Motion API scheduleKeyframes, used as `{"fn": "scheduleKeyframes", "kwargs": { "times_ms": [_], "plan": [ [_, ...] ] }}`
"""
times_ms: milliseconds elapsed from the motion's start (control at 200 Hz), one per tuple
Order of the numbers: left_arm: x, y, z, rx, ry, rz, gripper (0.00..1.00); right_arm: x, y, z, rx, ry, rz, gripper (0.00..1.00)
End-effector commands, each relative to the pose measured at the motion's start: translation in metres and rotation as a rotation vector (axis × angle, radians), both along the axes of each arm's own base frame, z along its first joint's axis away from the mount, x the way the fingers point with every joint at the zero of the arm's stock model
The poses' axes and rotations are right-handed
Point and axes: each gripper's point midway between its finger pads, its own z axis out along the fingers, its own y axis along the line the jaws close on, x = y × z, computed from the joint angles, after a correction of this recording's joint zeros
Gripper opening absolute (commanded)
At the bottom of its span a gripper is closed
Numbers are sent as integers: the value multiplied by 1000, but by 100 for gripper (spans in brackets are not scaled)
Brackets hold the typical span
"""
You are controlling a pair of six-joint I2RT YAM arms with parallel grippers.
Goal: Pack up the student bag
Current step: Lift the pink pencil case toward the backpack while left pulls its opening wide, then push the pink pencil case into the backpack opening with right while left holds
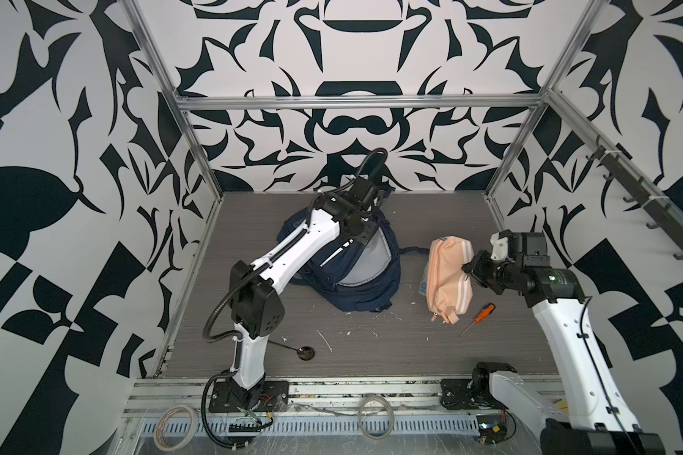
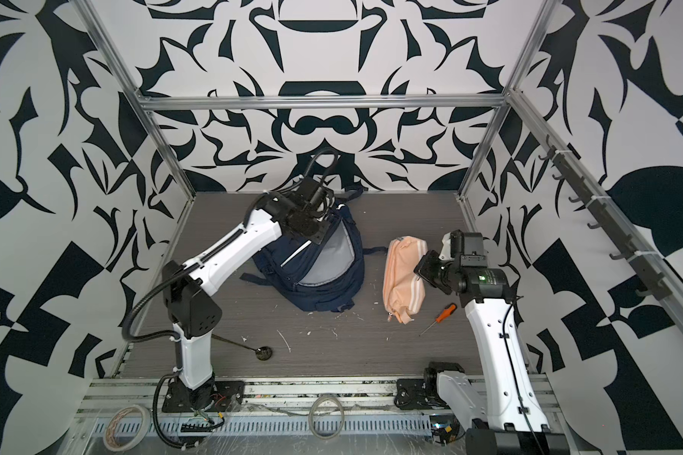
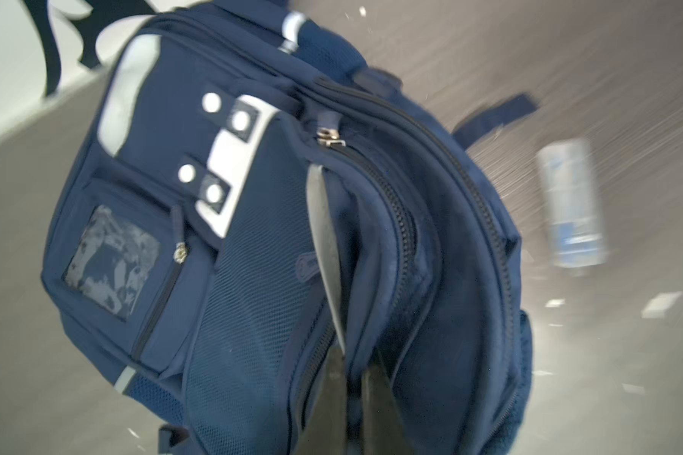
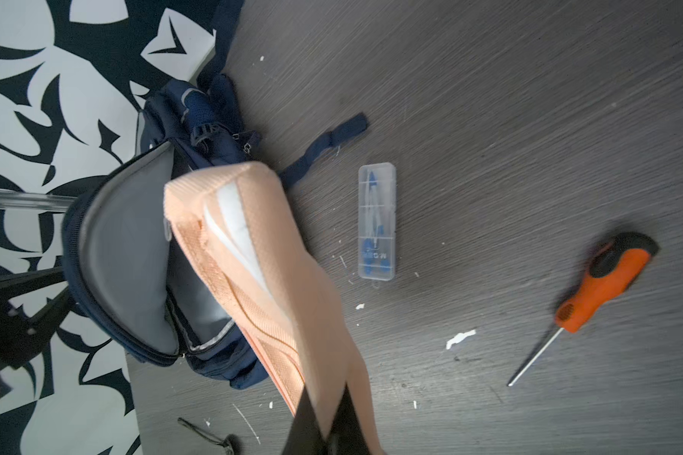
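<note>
Holding bag (image 1: 371,291) open by its rim, pinched tight in left hand (image 3: 353,370); bag sat on desk (image 1: 371,354) under and right of that hand, lining (image 1: 371,256) bare, nothing seen inside. Gripping pouch (image 1: 446,272), clamped in right hand (image 1: 472,268), just left of that hand, short of the opening. Early stage, prob.: left to do, drop in pouch, maybe case (image 4: 376,220) & screwdriver (image 1: 483,312) by right hand, then zip. Dark woodgrain desk w/ white flecks (image 1: 324,340); black-white patterned walls (image 1: 56,118), alu frame (image 1: 355,103).
</note>
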Motion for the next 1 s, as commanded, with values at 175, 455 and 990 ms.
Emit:
{"fn": "scheduleKeyframes", "kwargs": {
  "times_ms": [175, 455, 990],
  "plan": [
    [-42, 3, 75, -318, 120, 60, 0, 53, 73, 31, 224, -77, 5, 0],
    [-48, -18, 79, -488, 206, 95, 0, 75, 159, -10, 354, 4, 14, 0],
    [-63, -63, 98, -695, 271, 16, 0, 145, 235, -66, 435, 55, 50, 0]
  ]
}}
